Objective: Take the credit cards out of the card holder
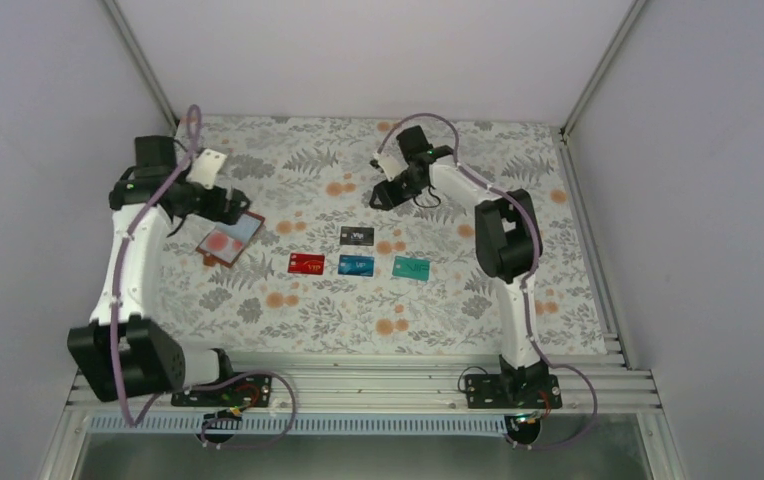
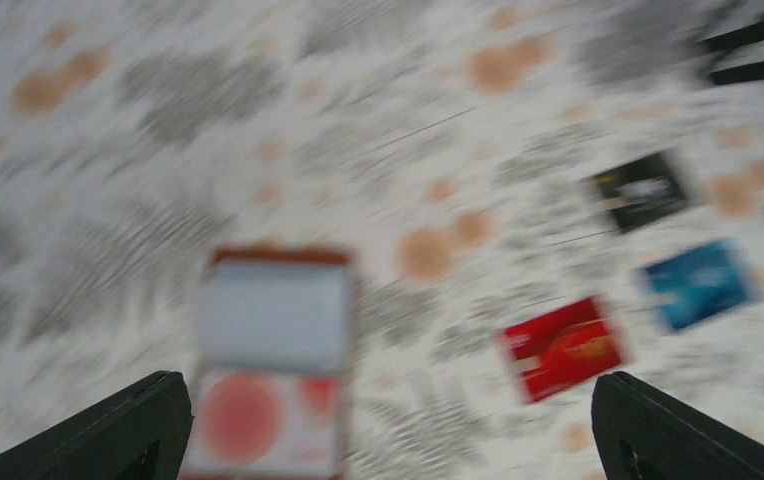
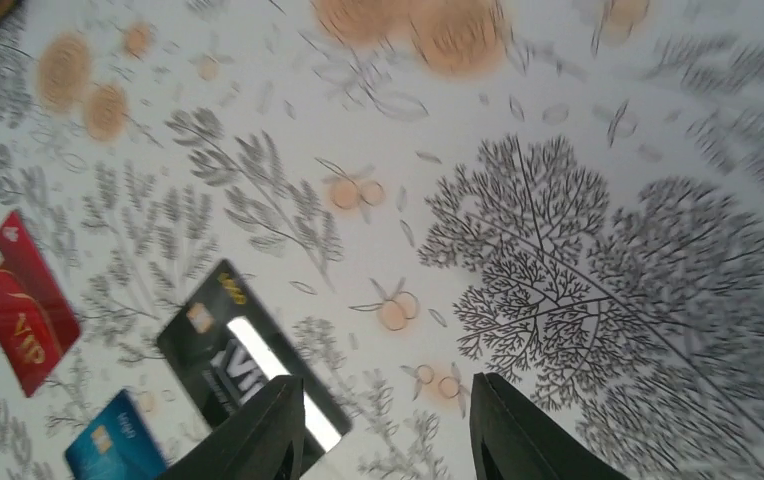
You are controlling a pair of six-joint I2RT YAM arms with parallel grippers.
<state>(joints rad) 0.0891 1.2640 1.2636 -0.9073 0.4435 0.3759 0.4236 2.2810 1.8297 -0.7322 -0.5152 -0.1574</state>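
Card holder (image 1: 230,238) lies open on the desk (image 1: 458,310), four credit cards (image 1: 306,263) beside it; left tool (image 2: 388,400) released, right tool (image 3: 388,385) parted, empty.

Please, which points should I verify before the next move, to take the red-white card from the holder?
1. Card holder lying open: ok.
2. Red-white card visible inside it: ok.
3. Left gripper open and empty: ok.
4. Right gripper empty, jaws apart: ok.
5. Black card, red card, blue card, teal card flat on the table, apart from the holder: ok.
6. Left wrist view sharp: not ok, blurred.
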